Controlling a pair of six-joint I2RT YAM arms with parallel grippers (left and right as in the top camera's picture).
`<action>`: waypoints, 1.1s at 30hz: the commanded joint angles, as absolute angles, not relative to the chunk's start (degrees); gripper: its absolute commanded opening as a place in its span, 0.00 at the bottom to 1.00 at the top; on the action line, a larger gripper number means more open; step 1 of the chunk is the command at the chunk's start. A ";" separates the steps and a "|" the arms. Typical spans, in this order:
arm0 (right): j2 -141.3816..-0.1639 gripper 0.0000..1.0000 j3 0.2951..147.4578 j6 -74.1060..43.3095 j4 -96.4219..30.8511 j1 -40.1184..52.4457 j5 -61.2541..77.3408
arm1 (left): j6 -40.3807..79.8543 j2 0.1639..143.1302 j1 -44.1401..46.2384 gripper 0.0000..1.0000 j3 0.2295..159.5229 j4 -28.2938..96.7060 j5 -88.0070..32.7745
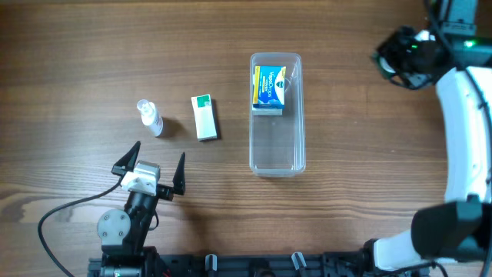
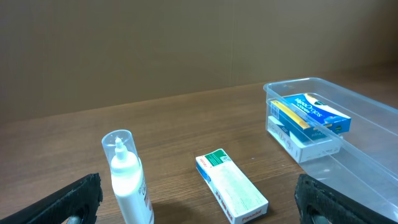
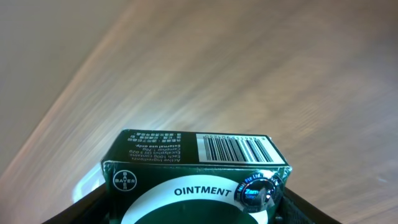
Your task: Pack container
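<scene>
The clear plastic container [image 1: 277,146] lies lengthwise at the table's middle, with a blue and yellow box [image 1: 269,88] in its far end; it also shows in the left wrist view [image 2: 367,130]. A white and green box [image 1: 204,118] and a small white bottle with a clear cap stand left of it. My left gripper [image 1: 154,171] is open and empty, just in front of the bottle [image 2: 127,180] and the white box [image 2: 231,186]. My right gripper [image 1: 403,58] is up at the far right, around a dark green ointment box [image 3: 196,177].
The right arm's white links [image 1: 465,138] run down the table's right side. A black cable [image 1: 61,211] curls at the front left by the left arm's base.
</scene>
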State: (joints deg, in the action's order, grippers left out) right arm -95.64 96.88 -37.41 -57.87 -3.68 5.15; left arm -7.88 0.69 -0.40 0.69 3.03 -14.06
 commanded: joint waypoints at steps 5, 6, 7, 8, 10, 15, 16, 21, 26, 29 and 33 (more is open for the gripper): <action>-99.57 0.74 97.41 -26.83 -54.76 16.27 -6.28 | -7.94 0.38 -0.75 1.00 0.34 3.07 -14.52; -101.03 0.75 97.41 -26.50 -54.59 17.91 -7.07 | -7.94 0.38 -0.75 1.00 0.34 3.05 -14.55; -102.26 0.75 97.41 -26.55 -54.59 18.96 -7.64 | -7.94 0.38 -0.75 1.00 0.34 3.05 -14.55; -103.07 0.76 97.41 -26.52 -54.61 19.57 -8.10 | -7.97 0.38 -0.75 1.00 0.34 3.05 -14.55; -104.57 0.78 97.41 -28.80 -54.48 19.94 -11.97 | -7.94 0.38 -0.75 1.00 0.34 3.05 -14.55; -104.38 0.97 97.41 -34.30 -55.81 12.84 -15.44 | -7.97 0.38 -0.75 1.00 0.34 3.05 -14.52; -104.38 1.00 97.41 -34.96 -56.14 10.48 -15.42 | -7.94 0.38 -0.75 1.00 0.34 3.05 -14.55; -104.62 0.99 96.68 -38.17 -59.24 -3.88 -0.30 | -7.94 0.38 -0.75 1.00 0.34 3.05 -14.55; -106.80 0.99 90.35 -62.92 -58.33 -3.57 1.58 | -7.97 0.38 -0.75 1.00 0.34 3.05 -14.52; -113.43 1.00 90.32 -62.78 -57.58 -2.11 4.19 | -7.97 0.38 -0.75 1.00 0.34 3.05 -14.55; -120.20 0.99 90.32 -64.27 -55.24 -1.93 8.51 | -7.97 0.38 -0.75 1.00 0.34 3.05 -14.55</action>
State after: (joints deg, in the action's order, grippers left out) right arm -116.60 90.83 -61.69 -56.34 -2.07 4.27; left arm -7.88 0.69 -0.40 0.69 3.03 -14.06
